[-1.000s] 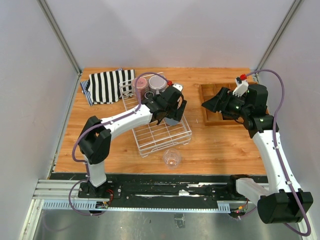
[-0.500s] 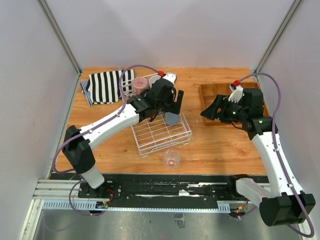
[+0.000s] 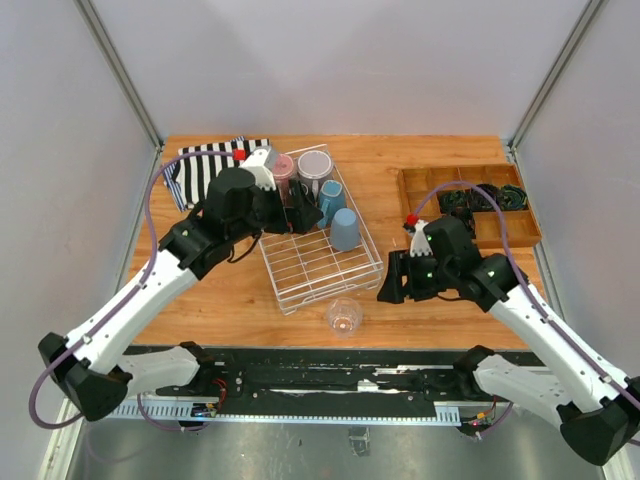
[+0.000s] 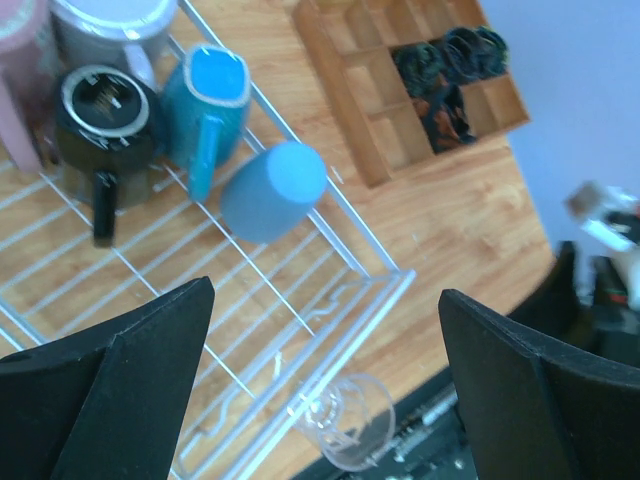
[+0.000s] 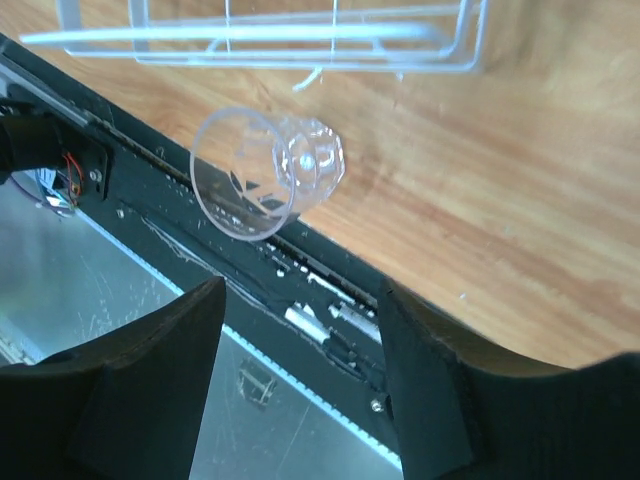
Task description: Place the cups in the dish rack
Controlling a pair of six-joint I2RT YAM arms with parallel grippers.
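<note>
Five of six cups sit in the rack [image 3: 312, 268]; one to go.

Top view: rack mid-bench [image 3: 240, 290], cups bunched at its far end, nearer part of the grid bare. The glass [image 3: 344, 316] is outside the rack, on the wood just off the rack's near side, close to the bench's near edge. Left jaws hang over the rack's far-left part. Right jaws are low, right of the glass, apart from it.

Left wrist view: pink mug [image 4: 15, 90], grey cup [image 4: 105, 20], dark mug [image 4: 103, 105] and blue mug [image 4: 205, 90] grouped together. Tumbler [image 4: 272, 190] stands mouth down on the wires beside them. Left jaws spread wide, nothing between.

Right wrist view: glass stands upright, mouth up, just clear of the rack's wire. Right jaws parted, empty, glass ahead and untouched.

Judgement: only the glass remains to be picked up and placed in the rack.
</note>
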